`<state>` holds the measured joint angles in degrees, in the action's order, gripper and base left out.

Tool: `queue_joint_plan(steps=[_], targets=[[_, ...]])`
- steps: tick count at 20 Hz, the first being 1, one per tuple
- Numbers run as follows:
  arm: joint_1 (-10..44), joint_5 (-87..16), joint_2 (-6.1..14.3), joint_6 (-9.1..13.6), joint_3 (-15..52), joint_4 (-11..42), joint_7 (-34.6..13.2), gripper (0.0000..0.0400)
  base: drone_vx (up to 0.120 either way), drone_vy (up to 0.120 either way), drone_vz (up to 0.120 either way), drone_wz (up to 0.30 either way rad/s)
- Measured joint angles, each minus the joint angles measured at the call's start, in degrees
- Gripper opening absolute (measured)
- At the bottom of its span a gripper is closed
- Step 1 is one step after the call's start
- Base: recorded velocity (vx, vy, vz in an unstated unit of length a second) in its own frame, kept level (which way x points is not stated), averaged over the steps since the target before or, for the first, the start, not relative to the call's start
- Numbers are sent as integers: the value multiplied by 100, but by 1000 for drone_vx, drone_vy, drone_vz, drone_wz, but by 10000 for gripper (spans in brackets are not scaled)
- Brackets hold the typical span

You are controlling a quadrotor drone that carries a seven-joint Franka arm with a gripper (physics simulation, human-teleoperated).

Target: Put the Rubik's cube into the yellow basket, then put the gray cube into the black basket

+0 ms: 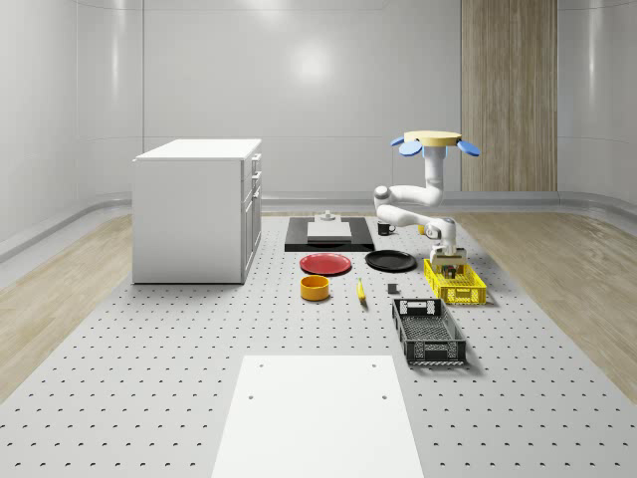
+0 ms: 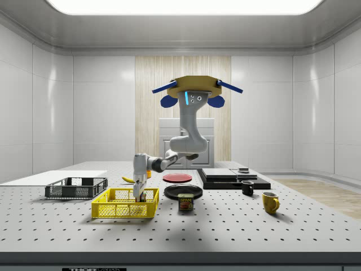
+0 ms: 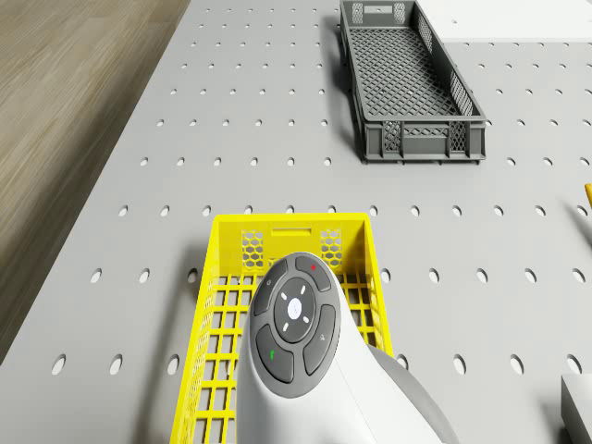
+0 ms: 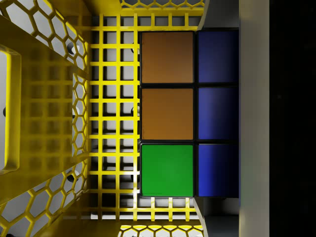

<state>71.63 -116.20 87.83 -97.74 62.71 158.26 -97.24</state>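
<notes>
Hovering over the yellow basket (image 2: 125,204) with the gripper (image 2: 139,197) lowered inside it, clasping the Rubik's cube (image 4: 190,113) just above the mesh floor, and likely finding it light, rigid, slick-faced, best pinched on opposite flat sides.

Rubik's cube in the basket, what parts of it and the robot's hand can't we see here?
- Rubik's cube, wrist view: its far side is cut off by a finger and darkness.
- Side view: the yellow basket wall hides the cube and the gripper tips.
- Drone view: the arm covers the basket's inside.
- Whole-scene view: cube too small.
</notes>
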Motion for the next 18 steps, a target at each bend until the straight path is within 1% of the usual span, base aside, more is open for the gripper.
queue_joint_plan(steps=[2, 5, 12, 13, 15, 16, 18], targets=[[5, -52, -24, -4, -50, -22, 6, 361, 0, 0, 0, 0], [-29, -6, -44, 51, 11, 12, 18, 382, 0, 0, 0, 0], [-117, 188, -75, 202, 238, 124, 38, 397, 0, 0, 120, 0], [-124, 200, -80, 214, 253, 131, 40, 398, 0, -40, 120, 0], [-134, 215, -89, 233, 273, 141, 44, 399, 20, -120, 120, 0], [-138, 220, -94, 242, 280, 145, 46, 399, 120, -120, 120, 0], [-146, 226, -103, 256, 290, 150, 50, 399, 120, -120, 0, 0]])
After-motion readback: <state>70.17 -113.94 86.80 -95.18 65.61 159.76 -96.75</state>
